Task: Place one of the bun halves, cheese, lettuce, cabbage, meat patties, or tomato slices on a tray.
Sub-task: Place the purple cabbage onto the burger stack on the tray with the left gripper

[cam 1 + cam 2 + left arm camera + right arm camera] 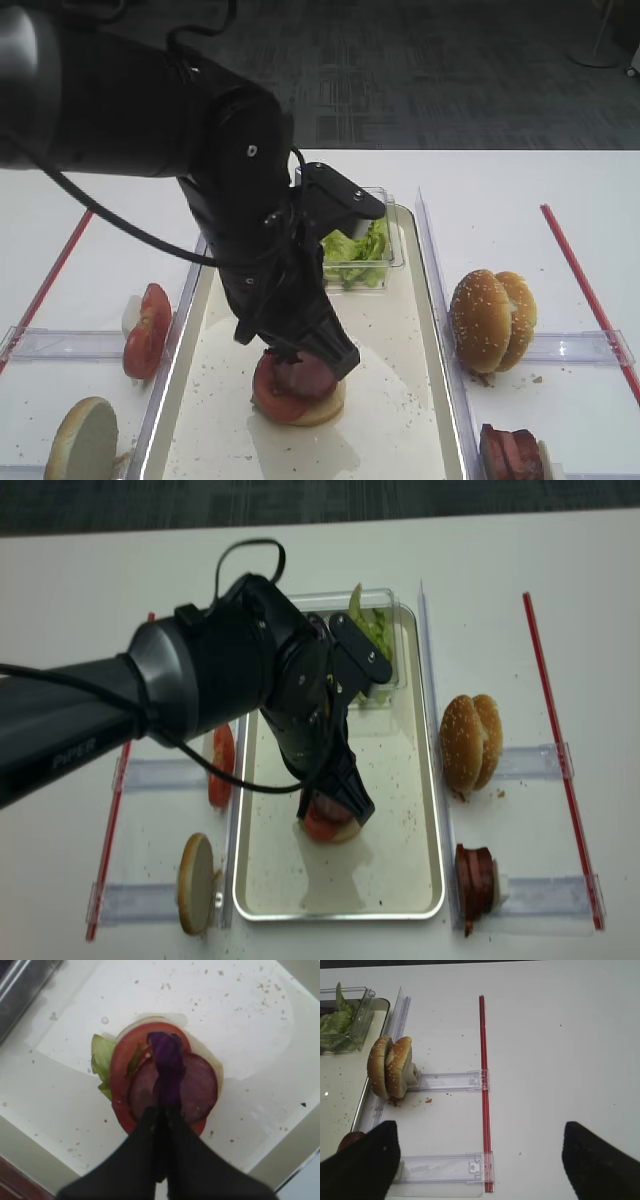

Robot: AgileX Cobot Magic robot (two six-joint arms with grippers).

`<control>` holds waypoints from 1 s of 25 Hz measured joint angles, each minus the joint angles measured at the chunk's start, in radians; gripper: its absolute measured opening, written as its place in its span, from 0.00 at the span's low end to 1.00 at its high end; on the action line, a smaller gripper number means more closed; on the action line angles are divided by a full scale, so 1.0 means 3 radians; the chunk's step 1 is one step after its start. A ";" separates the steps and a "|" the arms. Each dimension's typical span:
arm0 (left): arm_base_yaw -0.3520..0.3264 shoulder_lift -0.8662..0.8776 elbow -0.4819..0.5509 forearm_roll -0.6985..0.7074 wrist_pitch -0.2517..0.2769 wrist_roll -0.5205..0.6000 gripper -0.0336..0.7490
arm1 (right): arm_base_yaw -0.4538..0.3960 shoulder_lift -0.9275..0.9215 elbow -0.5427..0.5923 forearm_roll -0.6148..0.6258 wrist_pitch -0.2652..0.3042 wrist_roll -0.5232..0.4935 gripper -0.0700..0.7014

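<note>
In the left wrist view my left gripper [162, 1110] is shut on a strip of purple cabbage [167, 1065]. The strip lies over a meat patty [197, 1087] stacked on a tomato slice [125, 1065], lettuce [101, 1055] and a bun half [325, 405] on the tray [437, 330]. Seen from above, the left gripper [318, 358] sits right on this stack. My right gripper [480, 1165] is open over bare table, its fingers [365, 1165] far apart. Two bun halves [390, 1067] stand on edge ahead of it. No cheese is in view.
A clear tub of lettuce [358, 248] sits at the tray's far end. Tomato slices [147, 330] and a bun half [82, 440] stand in clear holders to the left. Meat patties [510, 455] are at the right front. Red strips [483, 1085] mark the table sides.
</note>
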 joint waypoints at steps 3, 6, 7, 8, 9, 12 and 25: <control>0.0000 0.0058 0.0000 0.0000 -0.0023 0.0000 0.03 | 0.0000 0.0000 0.0000 0.0000 0.0000 0.0000 0.96; 0.0000 0.0065 0.0000 0.0000 -0.0046 0.0000 0.03 | 0.0000 0.0000 0.0000 0.0000 0.0000 0.0000 0.96; 0.0000 0.0065 0.0000 0.0000 -0.0046 0.0000 0.03 | 0.0000 0.0000 0.0000 0.0000 0.0000 0.0000 0.96; 0.0000 0.0065 0.0000 0.0000 -0.0052 0.0000 0.03 | 0.0000 0.0000 0.0000 0.0000 0.0000 0.0000 0.96; 0.0000 0.0065 0.0000 0.0000 -0.0053 0.0000 0.03 | 0.0000 0.0000 0.0000 0.0000 0.0000 0.0000 0.96; 0.0000 0.0065 0.0000 0.0000 -0.0053 0.0000 0.03 | 0.0000 0.0000 0.0000 0.0000 0.0000 0.0000 0.96; 0.0000 0.0065 0.0000 -0.0092 -0.0052 0.0000 0.16 | 0.0000 0.0000 0.0000 0.0000 0.0000 0.0000 0.96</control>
